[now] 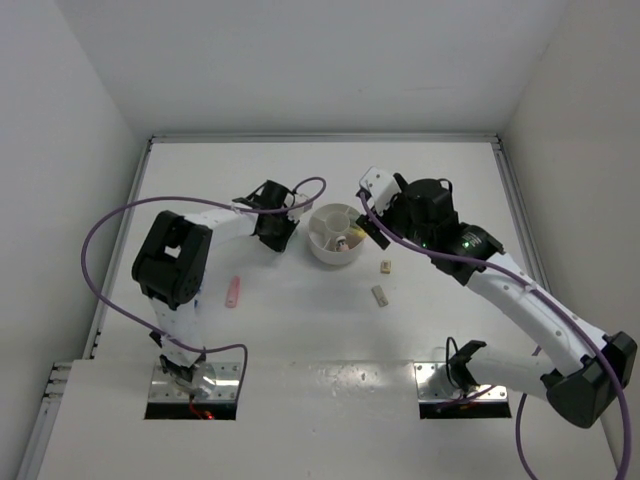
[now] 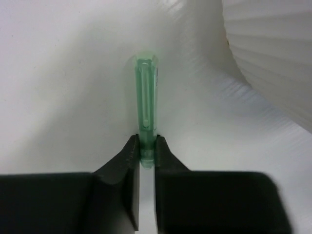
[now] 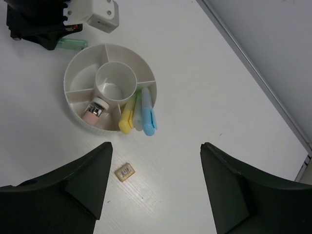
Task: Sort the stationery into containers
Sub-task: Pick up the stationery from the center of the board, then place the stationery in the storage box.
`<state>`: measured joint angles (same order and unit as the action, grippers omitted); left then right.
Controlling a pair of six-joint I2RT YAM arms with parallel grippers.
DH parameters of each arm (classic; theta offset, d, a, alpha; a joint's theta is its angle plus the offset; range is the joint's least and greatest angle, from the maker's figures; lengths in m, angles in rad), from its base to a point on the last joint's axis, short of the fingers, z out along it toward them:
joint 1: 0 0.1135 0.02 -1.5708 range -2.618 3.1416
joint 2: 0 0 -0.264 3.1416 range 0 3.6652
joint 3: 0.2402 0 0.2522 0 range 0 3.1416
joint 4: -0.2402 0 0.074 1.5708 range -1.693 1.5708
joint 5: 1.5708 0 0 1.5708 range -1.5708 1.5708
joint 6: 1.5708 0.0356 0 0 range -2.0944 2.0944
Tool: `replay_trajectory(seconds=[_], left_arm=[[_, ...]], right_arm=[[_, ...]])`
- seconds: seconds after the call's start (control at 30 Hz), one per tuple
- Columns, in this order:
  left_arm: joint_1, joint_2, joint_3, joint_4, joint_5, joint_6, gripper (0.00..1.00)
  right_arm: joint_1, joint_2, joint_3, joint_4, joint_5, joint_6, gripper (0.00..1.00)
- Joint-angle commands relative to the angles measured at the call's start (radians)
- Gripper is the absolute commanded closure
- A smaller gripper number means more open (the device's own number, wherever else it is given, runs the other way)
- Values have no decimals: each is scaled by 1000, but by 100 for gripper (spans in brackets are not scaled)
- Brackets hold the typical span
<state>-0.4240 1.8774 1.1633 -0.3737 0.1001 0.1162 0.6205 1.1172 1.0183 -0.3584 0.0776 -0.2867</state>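
Found the left tool (image 2: pixel 147 146) clamped on the near end of a green marker (image 2: pixel 146 92), jaws pressed to either side of its barrel. Saw that marker pointing away from the wrist, outside the white organiser (image 3: pixel 83 78) and just beside its ribbed outer wall. Could not tell whether it rested on the bench (image 1: pixel 300 330) or hung just above it.

Noted the right tool (image 3: pixel 156 146) spread wide apart, gripping nothing, above the bench on the organiser's other side.

Counted in one wedge compartment a yellow marker (image 3: pixel 126 117), a pale marker (image 3: pixel 138 108) and a light blue marker (image 3: pixel 147 117), side by side with their ends over the rim. Spotted in the neighbouring wedge a pink piece (image 3: pixel 91 113) with a silver band.

Found on the bench, right of the organiser, one tan block (image 1: pixel 385 266) and another tan block (image 1: pixel 380 294) nearer the arm bases, the two apart. Found a pink marker (image 1: pixel 232 291) lying well to the left, near the left arm.
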Motion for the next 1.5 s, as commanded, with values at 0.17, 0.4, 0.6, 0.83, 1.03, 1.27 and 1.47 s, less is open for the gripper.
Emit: replay_trajectory(seconds=[0.17,0.4,0.6,0.83,1.03,1.27,1.47], left_arm=[[-1,-76,12,-50,-114,-91,100],[-19,-334,32,16,102,-173,100],[-52,-376,91,-13,72,-217,100],[-28,-451,42,91,331,-908,100],[-62,-500,56,82,216,-1085,100],[-98,-426,43,73,244,-1193,100],[-87,-465,-47,93,193,-1257,100]], right_arm=[[-15,-28,-9,47,-32,17,27],[-15,9,-9,38,-41,17,27],[-15,9,-18,38,-50,17,27],[-15,20,-37,47,-41,17,27],[-15,29,-37,47,-32,17,27],[-24,18,-37,47,-32,17,27],[-24,7,-46,47,-32,17,27]])
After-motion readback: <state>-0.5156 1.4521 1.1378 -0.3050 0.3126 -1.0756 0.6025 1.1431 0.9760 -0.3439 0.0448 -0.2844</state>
